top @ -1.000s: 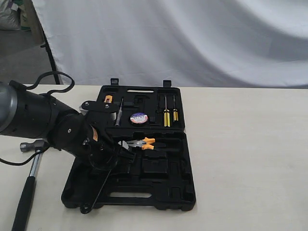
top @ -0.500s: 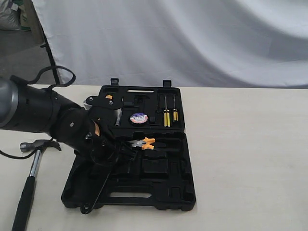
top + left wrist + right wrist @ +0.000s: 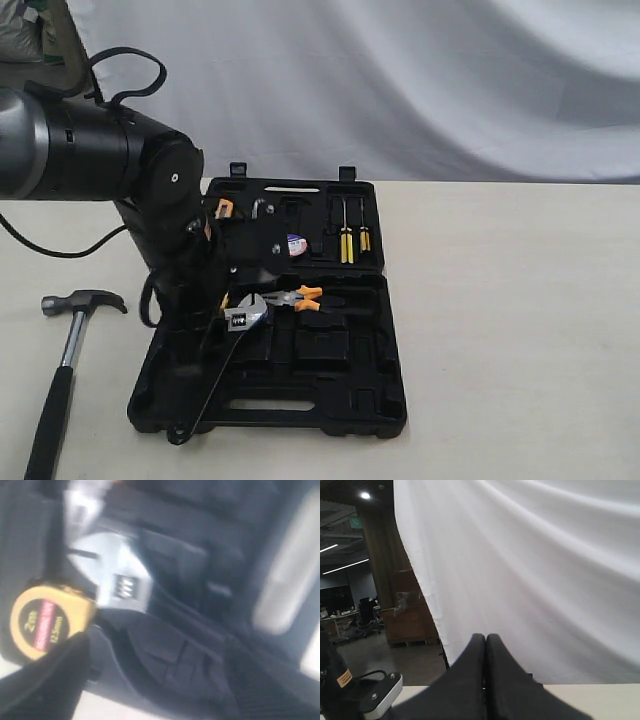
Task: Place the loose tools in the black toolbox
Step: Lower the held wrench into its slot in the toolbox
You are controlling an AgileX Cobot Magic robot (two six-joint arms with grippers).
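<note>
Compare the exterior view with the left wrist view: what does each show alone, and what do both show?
Only the exterior view shows the hammer on the table and the screwdrivers. Only the left wrist view shows the tape measure with its red label. Both show the wrench lying in the toolbox.

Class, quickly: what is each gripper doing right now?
Left gripper: open, holding nothing; the adjustable wrench lies ungripped on the toolbox.
Right gripper: shut, empty.
</note>
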